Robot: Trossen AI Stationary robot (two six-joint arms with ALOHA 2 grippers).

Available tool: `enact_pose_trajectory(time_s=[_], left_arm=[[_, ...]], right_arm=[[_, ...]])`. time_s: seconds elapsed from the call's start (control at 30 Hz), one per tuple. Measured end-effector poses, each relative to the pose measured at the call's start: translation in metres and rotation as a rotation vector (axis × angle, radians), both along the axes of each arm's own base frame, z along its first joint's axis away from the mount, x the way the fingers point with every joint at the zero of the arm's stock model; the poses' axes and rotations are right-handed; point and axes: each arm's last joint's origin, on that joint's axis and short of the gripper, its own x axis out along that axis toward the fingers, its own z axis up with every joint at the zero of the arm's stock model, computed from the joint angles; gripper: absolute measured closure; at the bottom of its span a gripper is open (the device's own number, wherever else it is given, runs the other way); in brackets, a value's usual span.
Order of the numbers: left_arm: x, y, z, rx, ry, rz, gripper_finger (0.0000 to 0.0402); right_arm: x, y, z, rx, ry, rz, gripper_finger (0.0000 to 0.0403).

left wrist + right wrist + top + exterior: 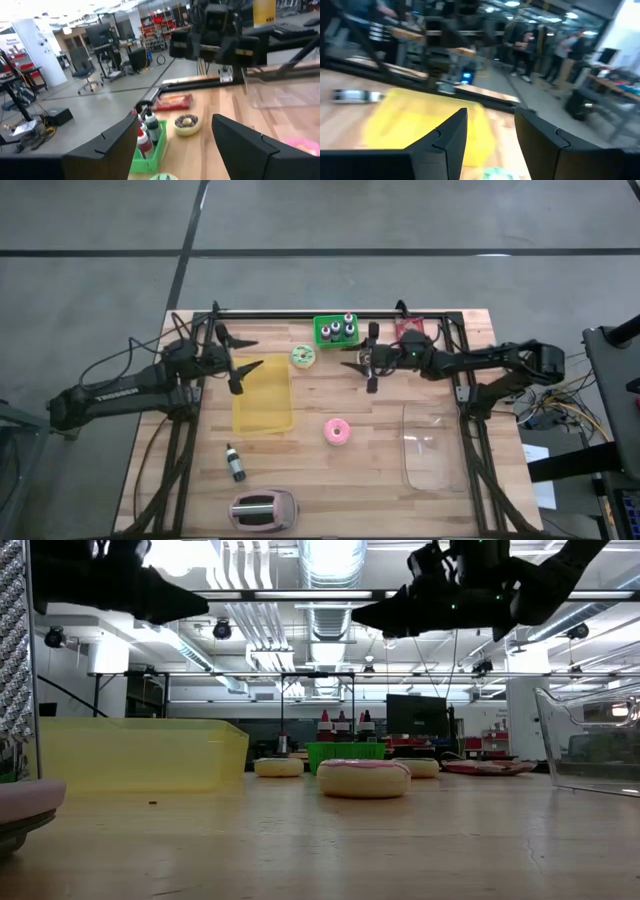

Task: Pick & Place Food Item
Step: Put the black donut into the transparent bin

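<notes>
Two arms hang above the table, and neither holds anything. The right gripper (372, 370) is raised near the back of the table, between the green rack of bottles (336, 330) and the clear bin (436, 445); its fingers (447, 135) stand apart with nothing between them. The left gripper (237, 370) waits over the back edge of the yellow tray (263, 393), fingers spread wide and empty.

By my judgement the food item is the pink doughnut (338, 431), lying free on the wood between the tray and the clear bin, well apart from both grippers. The pick has not begun; this is the approach stage.

Next the right arm moves left along the back of the table to the green rack of bottles, its gripper closing. Which container receives the doughnut cannot be told.
</notes>
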Motion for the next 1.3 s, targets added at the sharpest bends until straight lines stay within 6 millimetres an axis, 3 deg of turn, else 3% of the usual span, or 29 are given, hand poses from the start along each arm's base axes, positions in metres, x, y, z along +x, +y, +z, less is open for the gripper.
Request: enact_pose_trajectory(time_s=[0.4,0.73,1.03,1.3], left_arm=[[-0.007,0.011,-0.036,0.061,-0.022,0.115,0.0145],[-0.015,0.021,-0.057,0.074,0.048,0.15,0.0145],[-0.018,0.025,-0.058,0.071,0.048,0.081,0.0145],[-0.018,0.022,-0.06,-0.067,0.024,-0.028,0.0145]], right_arm=[[-0.006,-0.026,0.004,-0.019,-0.037,-0.356,0.0266],[-0.007,-0.037,0.006,0.045,-0.051,-0.413,0.0275],[-0.007,-0.039,0.001,0.129,-0.036,-0.415,0.0274],[-0.006,-0.035,-0.006,0.127,0.042,-0.34,0.0273]])
